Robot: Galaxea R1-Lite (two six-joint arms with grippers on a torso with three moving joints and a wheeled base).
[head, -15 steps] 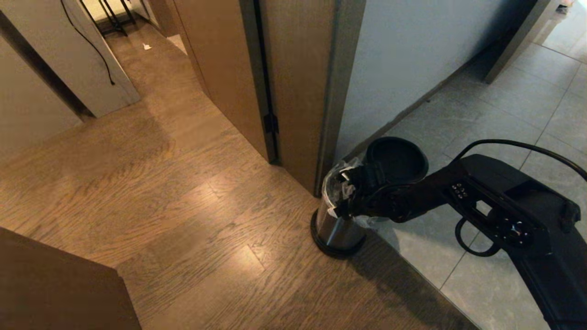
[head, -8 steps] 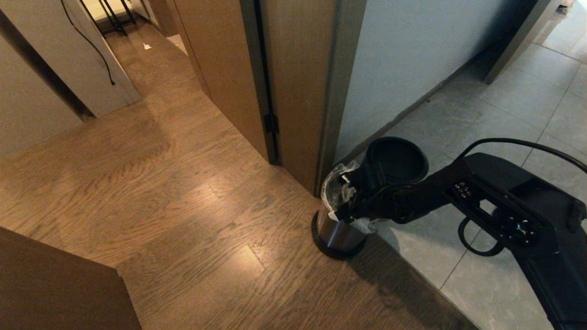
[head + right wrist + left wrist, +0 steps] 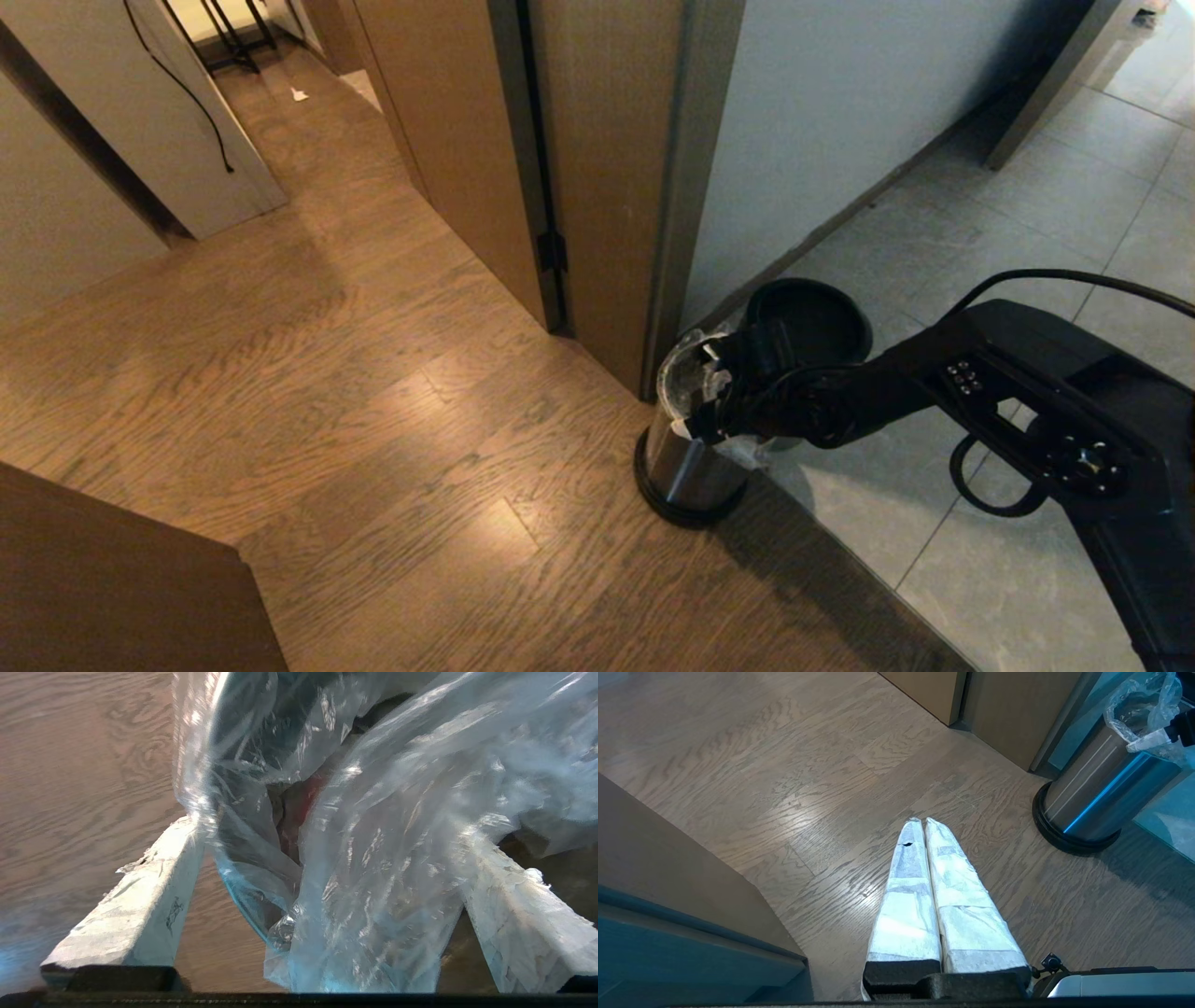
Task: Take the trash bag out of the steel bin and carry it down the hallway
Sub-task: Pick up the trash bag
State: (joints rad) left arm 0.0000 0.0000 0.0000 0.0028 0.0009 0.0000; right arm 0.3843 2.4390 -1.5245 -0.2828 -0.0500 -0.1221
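My right gripper's [image 3: 322, 858] fingers [image 3: 140, 905] are spread wide, the trash bag [image 3: 373, 849] bunched between them but not pinched. Below them I see the steel bin [image 3: 686, 462], the bag lining it. My left gripper's [image 3: 923, 822] fingers are pressed together, over wood floor [image 3: 784, 788].

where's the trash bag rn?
Head view, right of centre: the trash bag still lines the steel bin by the door frame, its bunched rim between the open right gripper fingers.
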